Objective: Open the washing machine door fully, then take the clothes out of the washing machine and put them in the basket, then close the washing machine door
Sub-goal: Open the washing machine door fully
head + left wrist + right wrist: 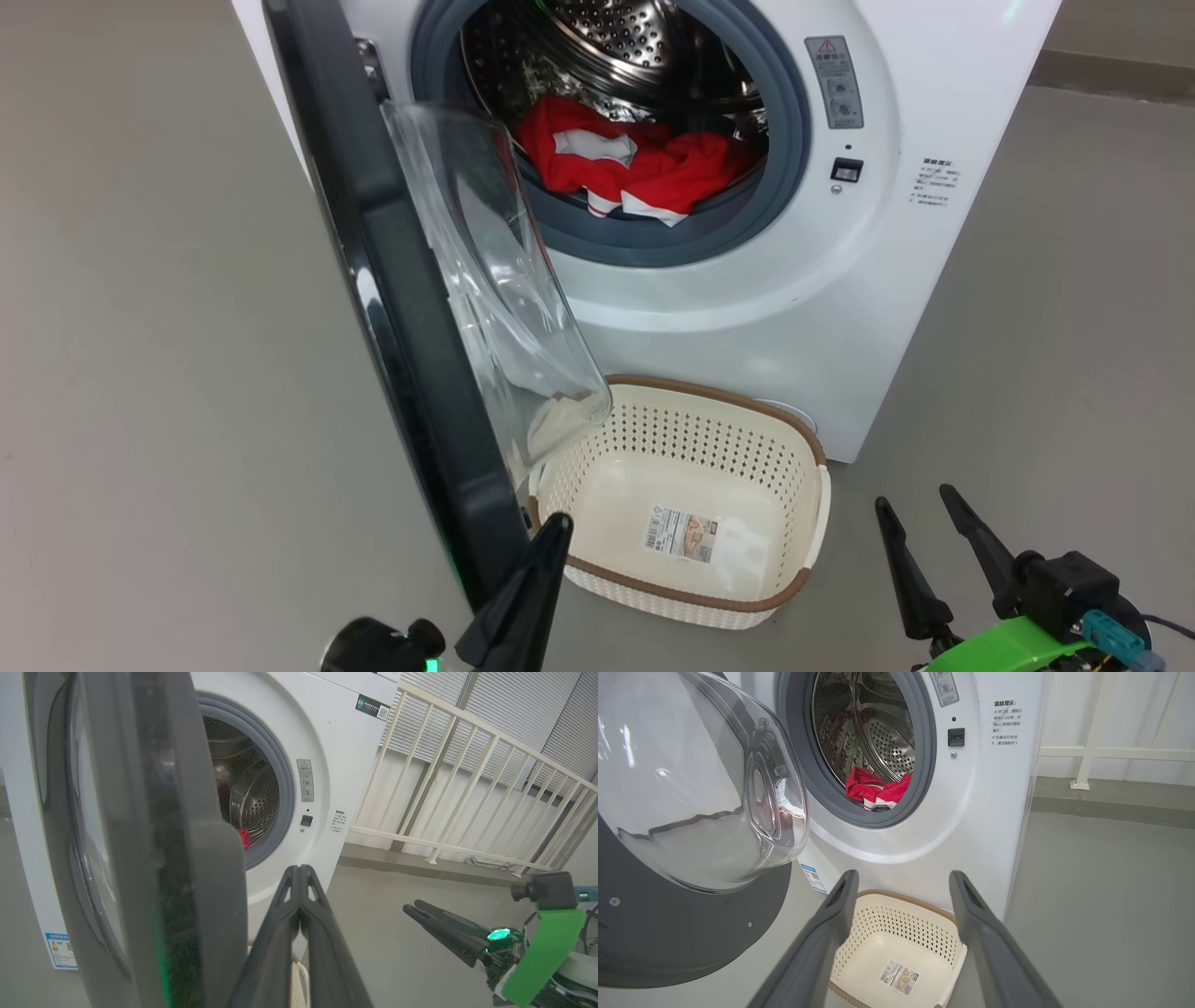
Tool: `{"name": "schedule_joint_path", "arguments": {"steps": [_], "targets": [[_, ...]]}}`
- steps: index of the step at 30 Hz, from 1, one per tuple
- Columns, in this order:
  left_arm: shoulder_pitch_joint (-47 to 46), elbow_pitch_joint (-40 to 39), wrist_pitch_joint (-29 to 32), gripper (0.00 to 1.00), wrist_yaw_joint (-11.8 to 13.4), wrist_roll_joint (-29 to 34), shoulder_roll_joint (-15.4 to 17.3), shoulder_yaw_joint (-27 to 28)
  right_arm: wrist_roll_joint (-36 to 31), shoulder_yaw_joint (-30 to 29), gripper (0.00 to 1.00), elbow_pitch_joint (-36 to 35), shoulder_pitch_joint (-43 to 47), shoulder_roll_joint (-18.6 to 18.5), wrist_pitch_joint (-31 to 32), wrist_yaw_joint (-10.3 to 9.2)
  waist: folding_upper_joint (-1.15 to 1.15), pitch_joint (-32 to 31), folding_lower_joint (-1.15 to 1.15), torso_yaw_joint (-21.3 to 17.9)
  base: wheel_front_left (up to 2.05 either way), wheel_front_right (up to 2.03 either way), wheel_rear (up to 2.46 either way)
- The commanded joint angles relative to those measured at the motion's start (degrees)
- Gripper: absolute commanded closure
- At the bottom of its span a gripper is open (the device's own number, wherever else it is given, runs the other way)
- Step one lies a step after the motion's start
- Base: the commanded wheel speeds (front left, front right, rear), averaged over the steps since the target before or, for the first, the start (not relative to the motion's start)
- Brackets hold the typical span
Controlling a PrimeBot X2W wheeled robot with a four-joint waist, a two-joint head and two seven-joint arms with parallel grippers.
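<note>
- Big white front-loading washing machine (840, 308) – stands on the grey floor (140, 373); its grey rubber ring (653, 247) frames a perforated steel drum (635, 37).
- Large round door with a glossy black rim (392, 308) – stands swung out on the robot's left, nearly edge-on in the head view. Its bulging clear glass bowl (485, 280) faces the machine and overlaps the basket's far-left corner in that view.
- Bright red fabric garment with white patches (644, 163) – lies bunched at the drum's front, partly over the rubber ring.
- Small cream-white perforated plastic basket with a brown woven-look rim (691, 434) – sits on the floor just before the machine's base, below the opening; a paper label (683, 534) lies on its bottom.
- Left gripper (558, 525) – its dark fingers are pressed together on nothing, just beside the door's lower rim; whether they touch it cannot be told.
- Right gripper (915, 497) – its fingers are spread wide and hold nothing; it is low, right of the basket and apart from it.
- White railing (467, 788) – stands behind and beside the machine.
</note>
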Motion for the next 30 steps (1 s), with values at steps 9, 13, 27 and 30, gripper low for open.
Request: {"name": "schedule_joint_path", "arguments": {"steps": [9,13,27,30], "targets": [[-3.07,7.56,-0.28,1.00,-0.32,-2.73,0.10,2.64,-0.50,1.57,0.00,-1.62,-2.75,-0.44,-0.61,0.02,0.00,0.57,0.00,-0.48,0.00,0.00,0.00],[-3.39,8.64,-0.28,1.00,-0.33,-3.37,0.10,3.91,-0.43,1.49,0.00,-1.66,-2.68,-0.52,-0.61,0.02,0.00,0.63,0.00,-0.28,0.00,0.00,0.00],[2.35,5.91,-0.28,1.00,2.06,-2.01,0.10,12.40,-0.39,1.73,0.00,-1.57,-1.89,-0.49,-0.61,0.02,0.00,-0.21,0.00,3.00,0.00,0.00,0.00],[3.73,5.08,-0.28,1.00,2.35,-1.49,0.10,14.76,-0.39,1.65,0.00,-1.53,-1.68,-0.45,-0.61,0.02,0.00,-0.48,0.00,3.94,0.00,0.00,0.00]]}}
